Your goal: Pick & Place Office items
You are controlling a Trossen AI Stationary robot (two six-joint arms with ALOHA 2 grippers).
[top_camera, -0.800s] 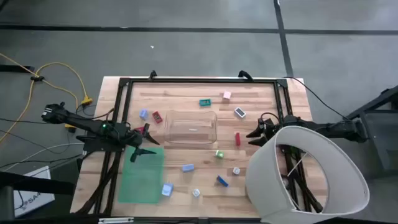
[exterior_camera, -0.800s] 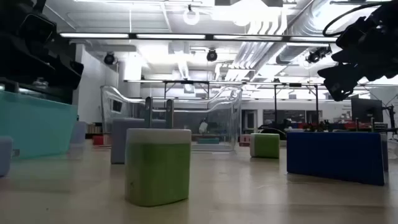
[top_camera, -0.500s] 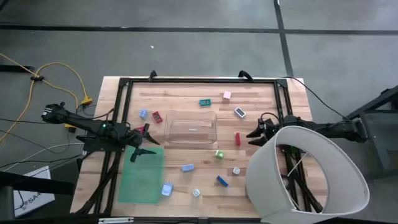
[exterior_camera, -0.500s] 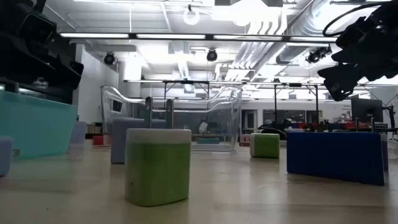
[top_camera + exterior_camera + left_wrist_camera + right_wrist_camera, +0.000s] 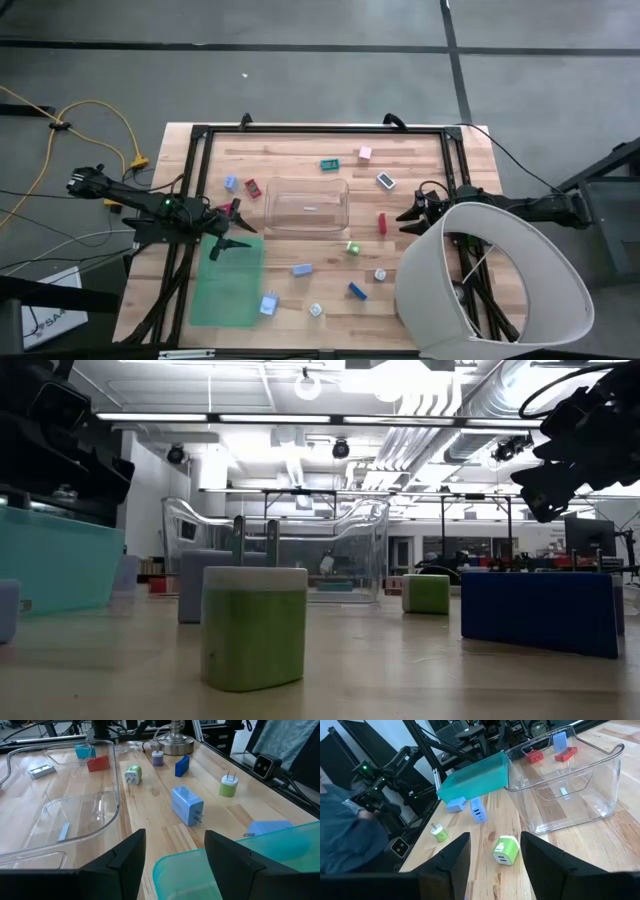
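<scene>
A clear rectangular plastic bin (image 5: 307, 206) stands mid-way on the pale wooden-slat table (image 5: 420, 170). A green bin stands near its left front corner. Yellow cable (image 5: 95, 105) trails across the grey floor.

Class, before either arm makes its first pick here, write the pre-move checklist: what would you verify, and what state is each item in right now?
1. Left gripper jaws open, holding nothing: ok.
2. Right gripper jaws open, holding nothing: ok.
3. Clear bin upright and with no items inside: ok.
4. Green-and-white block lies apart from the bin, in front of the right gripper: ok.
5. Blue plug block stands free of its neighbours ahead of the left gripper: ok.
6. Green bin stands upright: ok.
</scene>
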